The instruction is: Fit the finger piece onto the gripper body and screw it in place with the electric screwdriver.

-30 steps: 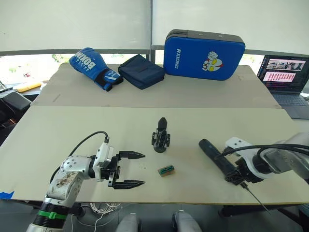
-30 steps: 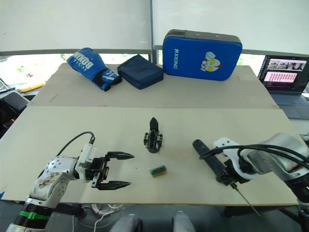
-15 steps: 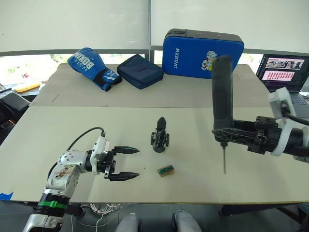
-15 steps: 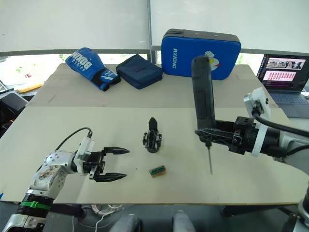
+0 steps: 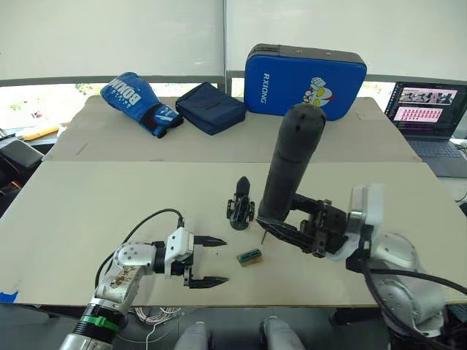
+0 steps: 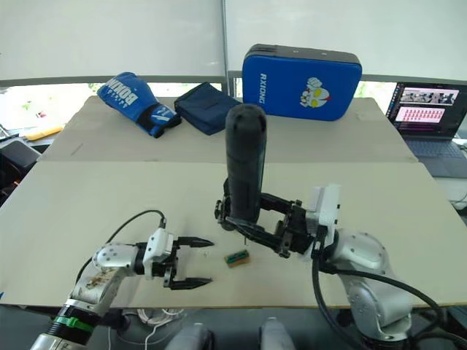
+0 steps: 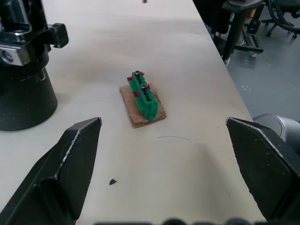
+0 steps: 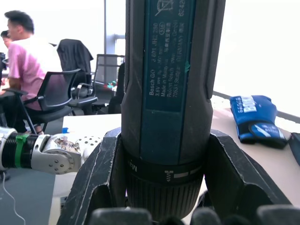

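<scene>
Gripper body (image 5: 240, 208) stands upright mid-bench (image 5: 109, 197), one finger sticking up; no separate finger piece that I can pick out. Right hand (image 5: 292, 230) grips the electric screwdriver (image 5: 290, 164) near-vertical, bit down just beside the body, apparently not touching. Left hand (image 5: 204, 260) spread wide, holding nothing, low over the bench near the small green block (image 5: 250, 256). Judgement: early stage, fitting and screwing both left.

The two head views look forward and down over the counter (image 5: 109, 211) from slightly offset positions, sharing the whole scene. The left wrist view sits low and close over the green-and-tan block (image 7: 143, 97). The right wrist view looks closely along the electric screwdriver (image 8: 166, 84).
</scene>
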Motion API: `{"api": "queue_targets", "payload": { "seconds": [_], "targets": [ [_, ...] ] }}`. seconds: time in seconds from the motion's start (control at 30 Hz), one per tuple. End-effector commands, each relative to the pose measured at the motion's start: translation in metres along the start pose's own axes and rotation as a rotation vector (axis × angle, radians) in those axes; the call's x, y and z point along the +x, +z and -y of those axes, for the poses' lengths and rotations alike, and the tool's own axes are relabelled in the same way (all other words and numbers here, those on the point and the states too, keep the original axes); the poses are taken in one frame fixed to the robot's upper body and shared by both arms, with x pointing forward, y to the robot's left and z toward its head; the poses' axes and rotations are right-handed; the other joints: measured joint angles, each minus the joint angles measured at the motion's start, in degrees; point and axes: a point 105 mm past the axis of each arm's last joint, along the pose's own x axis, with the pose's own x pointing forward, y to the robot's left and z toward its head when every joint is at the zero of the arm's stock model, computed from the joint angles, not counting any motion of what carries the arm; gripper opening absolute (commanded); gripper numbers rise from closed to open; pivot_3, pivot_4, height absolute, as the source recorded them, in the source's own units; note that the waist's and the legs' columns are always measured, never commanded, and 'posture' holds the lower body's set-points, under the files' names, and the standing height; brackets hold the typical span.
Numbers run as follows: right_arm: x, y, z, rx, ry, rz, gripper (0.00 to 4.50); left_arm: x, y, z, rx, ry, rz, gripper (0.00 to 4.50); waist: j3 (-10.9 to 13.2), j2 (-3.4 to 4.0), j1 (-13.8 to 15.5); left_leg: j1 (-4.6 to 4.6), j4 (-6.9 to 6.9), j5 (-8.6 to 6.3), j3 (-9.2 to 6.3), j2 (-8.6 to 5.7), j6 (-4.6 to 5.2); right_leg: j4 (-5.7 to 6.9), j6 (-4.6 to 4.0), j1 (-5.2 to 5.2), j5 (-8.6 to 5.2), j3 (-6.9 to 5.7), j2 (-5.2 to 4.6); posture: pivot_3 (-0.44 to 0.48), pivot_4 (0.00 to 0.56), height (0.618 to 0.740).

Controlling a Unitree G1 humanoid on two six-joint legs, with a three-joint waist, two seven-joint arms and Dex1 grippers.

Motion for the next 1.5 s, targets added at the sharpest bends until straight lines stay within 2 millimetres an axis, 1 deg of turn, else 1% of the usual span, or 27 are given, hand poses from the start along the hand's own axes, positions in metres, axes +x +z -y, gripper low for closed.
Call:
{"api": "queue_targets", "payload": {
  "seconds": [0.03,0.17,0.27,0.57,0.73,1.1,1.5],
  "targets": [
    [0.008,0.005,-0.004,-0.087,0.053,0.059,1.92,0.011,0.005,-0.004,0.039,-0.004,0.008,4.5,0.0,0.0,0.15,0.02,0.0,0.0,0.0,-0.01,0.0,0.0,0.0,0.02,0.0,0.0,-0.01,0.0,0.15,0.74],
    [0.013,0.0,-0.003,-0.097,0.077,0.067,1.92,0.021,0.003,-0.005,0.038,-0.004,0.008,4.5,0.0,0.0,0.12,0.0,0.0,0.0,0.0,-0.04,0.0,-0.02,0.0,0.02,0.0,0.0,-0.02,0.0,0.15,0.74],
    [0.013,-0.003,-0.003,-0.098,0.087,0.065,1.92,0.027,0.0,-0.006,0.033,0.0,0.0,4.5,0.0,0.0,0.12,0.03,-0.02,0.0,-0.01,-0.03,0.0,0.0,0.0,0.01,0.0,0.0,0.0,0.0,0.15,0.74],
    [0.005,-0.016,-0.007,-0.068,0.105,0.02,1.92,0.034,-0.008,-0.002,0.004,0.01,-0.028,4.5,0.0,0.0,0.15,0.08,-0.01,0.0,-0.01,-0.05,0.0,0.03,-0.01,0.06,0.0,0.0,-0.03,0.0,0.15,0.74],
    [0.001,-0.02,-0.004,-0.063,0.084,0.007,1.92,0.035,-0.009,-0.002,0.0,0.012,-0.034,4.5,-0.01,0.01,0.21,0.15,-0.01,0.0,0.0,-0.06,0.0,0.04,0.0,0.13,0.0,0.01,-0.03,0.0,0.15,0.74],
    [-0.003,-0.021,0.0,-0.065,0.055,0.001,1.92,0.035,-0.007,-0.001,-0.005,0.003,-0.023,4.5,-0.01,0.01,0.23,0.16,-0.02,0.0,-0.01,-0.06,0.0,0.04,0.0,0.13,0.0,0.0,-0.03,0.0,0.15,0.74],
    [-0.008,-0.027,-0.001,-0.061,0.045,-0.028,1.92,0.036,-0.009,0.0,-0.016,-0.001,-0.022,4.5,-0.01,0.01,0.24,0.16,-0.01,0.0,0.0,-0.06,0.0,0.04,0.0,0.14,0.0,0.0,-0.03,0.0,0.15,0.74]
  ]
}}
